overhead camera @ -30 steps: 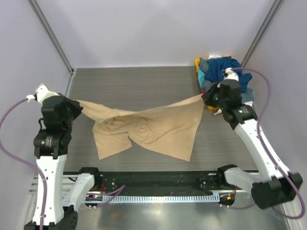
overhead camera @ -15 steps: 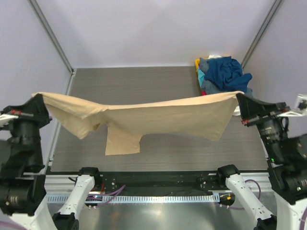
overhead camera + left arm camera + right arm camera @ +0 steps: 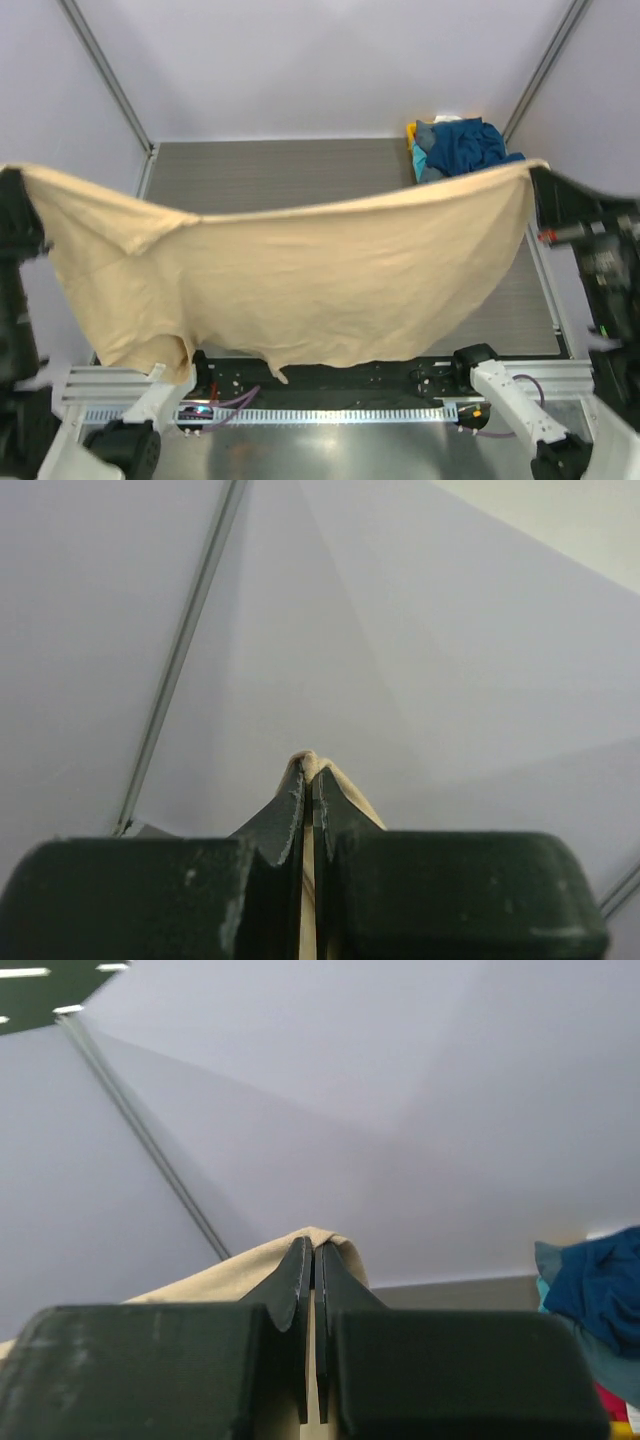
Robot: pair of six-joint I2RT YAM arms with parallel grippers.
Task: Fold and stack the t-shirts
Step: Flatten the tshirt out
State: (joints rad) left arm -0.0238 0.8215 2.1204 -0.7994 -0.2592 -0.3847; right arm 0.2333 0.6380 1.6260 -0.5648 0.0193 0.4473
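Two corners of the tan t-shirt [image 3: 300,280] are gripped: the left claw [image 3: 308,780] is pinched tight on one and the right claw [image 3: 314,1252] is clamped on the other. The shirt hangs spread above the worktop [image 3: 280,175], and other t-shirts [image 3: 460,148] lie heaped at the far right.

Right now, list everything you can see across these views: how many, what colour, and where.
tan t-shirt: one, beige, stretched in the air between both grippers, above the table.
pile of t-shirts: one heap, shirt count unclear, navy, teal, grey, in a yellow bin, far right corner of the table.
table: one, dark grey, ribbed.
walls: pale lilac-white, around the table.
left gripper: one, dark green, shut on the tan t-shirt.
right gripper: one, dark green, shut on the tan t-shirt.
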